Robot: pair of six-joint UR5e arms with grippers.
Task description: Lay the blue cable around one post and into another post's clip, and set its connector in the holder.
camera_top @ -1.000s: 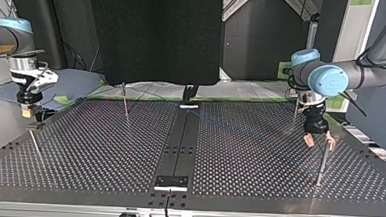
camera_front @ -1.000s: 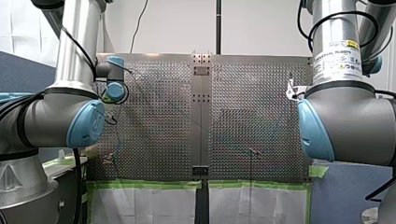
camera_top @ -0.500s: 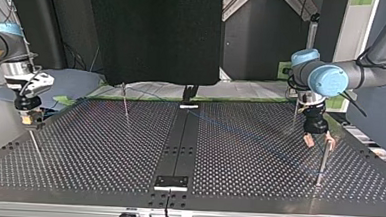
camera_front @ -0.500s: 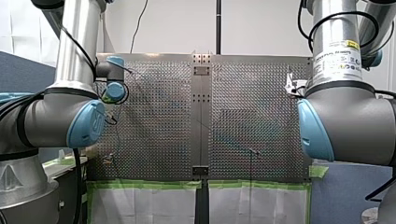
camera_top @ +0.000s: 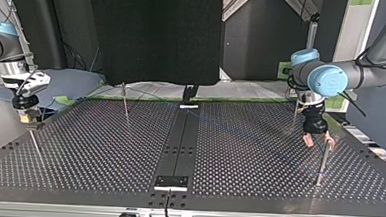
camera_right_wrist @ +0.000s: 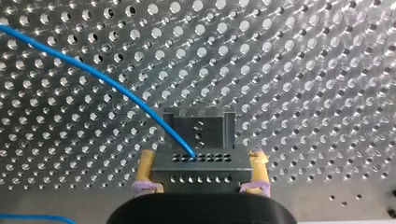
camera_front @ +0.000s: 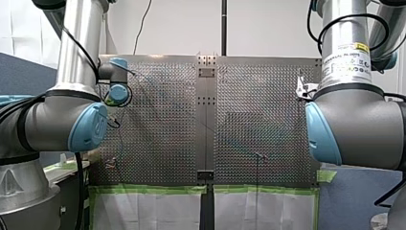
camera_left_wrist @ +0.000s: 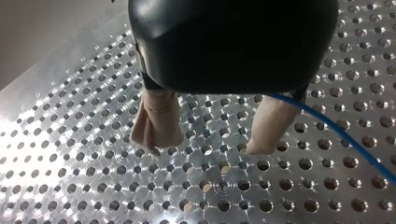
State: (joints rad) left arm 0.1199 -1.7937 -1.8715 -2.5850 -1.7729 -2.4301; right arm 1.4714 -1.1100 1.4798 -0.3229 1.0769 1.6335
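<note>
My right gripper (camera_right_wrist: pixel 201 161) is clamped on the connector (camera_right_wrist: pixel 198 175), tan fingers on both of its sides, and hangs at 9 o'clock in the top view over the table (camera_top: pixel 248 156) edge. The blue cable (camera_right_wrist: pixel 107 81) leaves the connector's face and arcs away over the holes. A dark notched block (camera_right_wrist: pixel 198 122) sits just ahead of the connector. It's probably the holder; I can't tell if they touch. My left gripper (camera_left_wrist: pixel 208 145) has its beige fingers apart with nothing between them, and the cable only passes beside one finger. In the top view it's at 3 o'clock, close to a thin post (camera_top: pixel 322 163). Cable routing around the posts is too faint to read. Risks as I judge them: the loose cable is unguided at the left side, so it could slide off or miss a post or clip. Slack pulled tight could twist the connector in my pads. A tilted connector would jam on the holder's walls instead of seating.
</note>
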